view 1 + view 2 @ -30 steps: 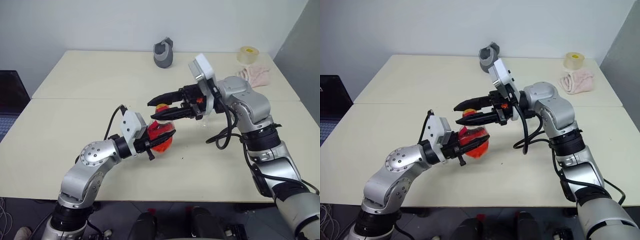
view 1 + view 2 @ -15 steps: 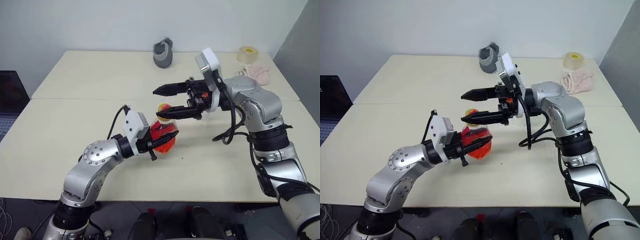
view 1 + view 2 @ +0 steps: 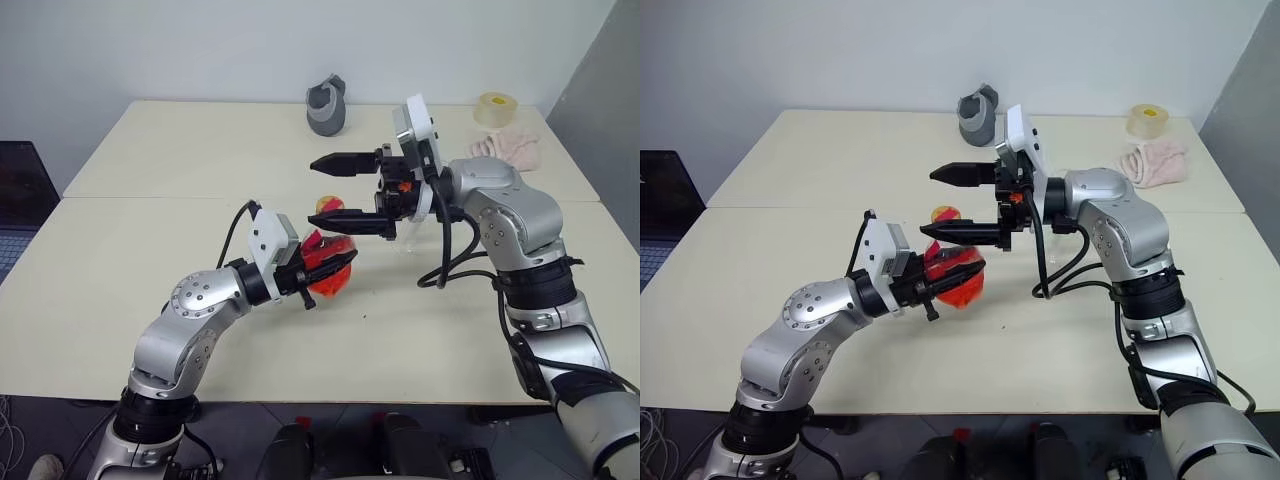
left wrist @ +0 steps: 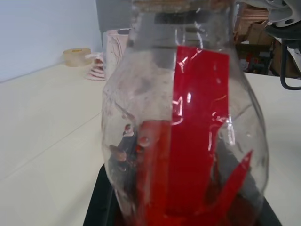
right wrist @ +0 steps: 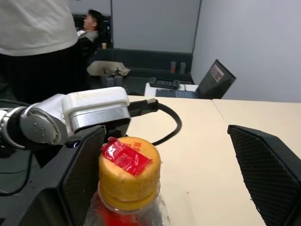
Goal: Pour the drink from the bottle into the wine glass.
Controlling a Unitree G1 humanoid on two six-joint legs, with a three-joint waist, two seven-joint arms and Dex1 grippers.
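Left gripper (image 3: 322, 272): pinched on the bottle's lower body, above the table (image 3: 150, 230).
Bottle (image 3: 325, 265): clear, upright, yellow cap (image 5: 128, 165) on, near table centre.
Drink (image 4: 197, 141): red, inside the bottle.
Right gripper (image 3: 335, 190): fingers spread wide, either side of the cap, not touching.

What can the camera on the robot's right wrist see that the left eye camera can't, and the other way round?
The right wrist view alone shows a standing person.

The left eye view alone shows a grey object, a tape roll and a pink cloth at the table's far edge.

Both show the bottle and the right gripper's open fingers on either side of its cap.
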